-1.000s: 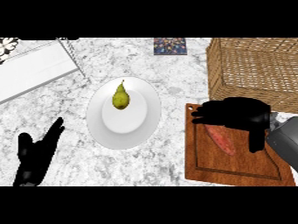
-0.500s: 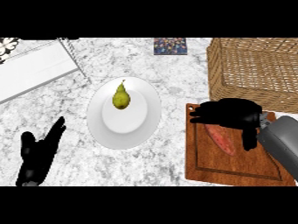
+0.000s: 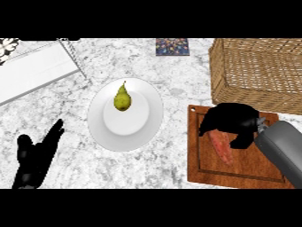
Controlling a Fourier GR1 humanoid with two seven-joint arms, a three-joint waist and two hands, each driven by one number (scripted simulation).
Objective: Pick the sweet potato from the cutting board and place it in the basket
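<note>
Both hands are plain matte black, with no markings, screws or cables to be seen. The left hand (image 3: 35, 162) shows slim, tapering fingers and a short, rounded thumb. The right hand (image 3: 230, 124) reads as a bulkier black mass with rounded edges. Behind it the right forearm (image 3: 290, 153) is a smooth grey cylinder, lighter along its upper side, meeting the hand at a narrow pale wrist joint.

Even, bright light throughout, no glare; the plate (image 3: 125, 117) casts only a faint soft shadow.
</note>
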